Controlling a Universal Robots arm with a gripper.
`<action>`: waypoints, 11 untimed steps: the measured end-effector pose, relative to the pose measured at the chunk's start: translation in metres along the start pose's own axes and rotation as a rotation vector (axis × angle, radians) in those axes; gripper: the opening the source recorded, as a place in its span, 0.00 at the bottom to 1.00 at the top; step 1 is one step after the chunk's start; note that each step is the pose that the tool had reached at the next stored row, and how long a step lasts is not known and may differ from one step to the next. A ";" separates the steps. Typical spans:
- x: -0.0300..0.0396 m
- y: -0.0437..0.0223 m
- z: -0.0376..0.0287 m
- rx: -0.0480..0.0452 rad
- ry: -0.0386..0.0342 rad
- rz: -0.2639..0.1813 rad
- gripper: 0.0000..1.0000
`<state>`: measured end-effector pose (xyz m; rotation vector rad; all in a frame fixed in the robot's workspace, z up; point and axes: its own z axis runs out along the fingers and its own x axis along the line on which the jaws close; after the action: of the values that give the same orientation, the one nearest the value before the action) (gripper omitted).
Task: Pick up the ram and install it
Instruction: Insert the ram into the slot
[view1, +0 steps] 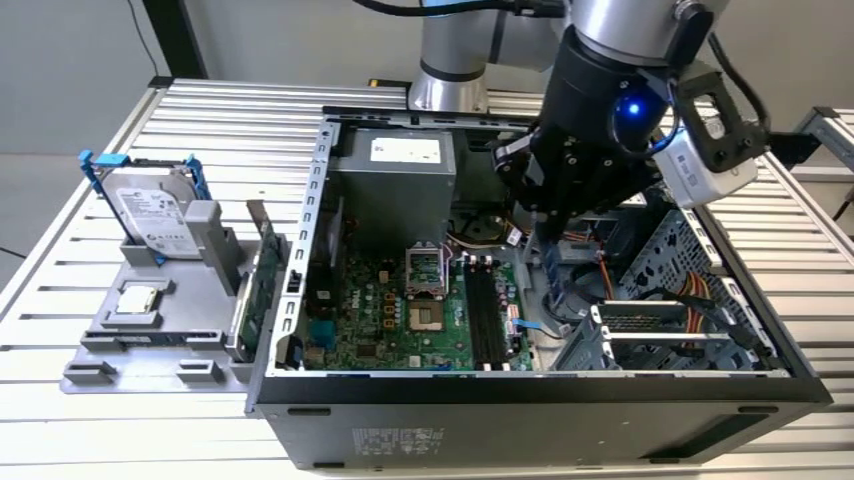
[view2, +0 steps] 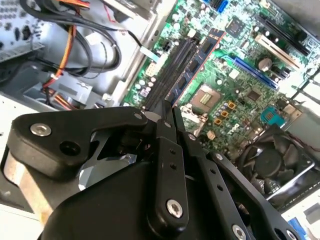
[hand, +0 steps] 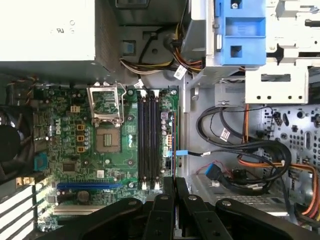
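The ram (view2: 200, 55) is a thin blue stick with dark chips, and my gripper (view2: 170, 112) is shut on the middle of it. In the first wrist view the ram (hand: 174, 145) shows edge-on, running out from the gripper (hand: 174, 182). It hangs above the motherboard, parallel to the black memory slots (hand: 150, 140) and just beside them, over the board's edge nearest the cables. In the exterior view my gripper (view1: 541, 245) reaches down into the open computer case, behind the memory slots (view1: 487, 315).
A power supply (view1: 394, 160) fills the case's back corner and a drive cage (view1: 681, 290) stands on the exterior view's right. Orange and black cables (hand: 260, 160) lie beside the board. The CPU socket (hand: 107, 135) is open. A hard drive (view1: 154, 215) and a green card (view1: 267, 270) sit outside the case.
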<state>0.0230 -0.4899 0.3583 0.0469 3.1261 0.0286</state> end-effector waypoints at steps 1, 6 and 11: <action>0.0011 0.0001 0.0017 0.0002 0.0000 0.000 0.00; 0.0034 -0.0001 0.0108 0.0004 0.0001 -0.003 0.00; 0.0050 -0.0003 0.0199 0.0002 0.0002 -0.010 0.00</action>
<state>0.0183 -0.4897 0.3383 0.0317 3.1265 0.0282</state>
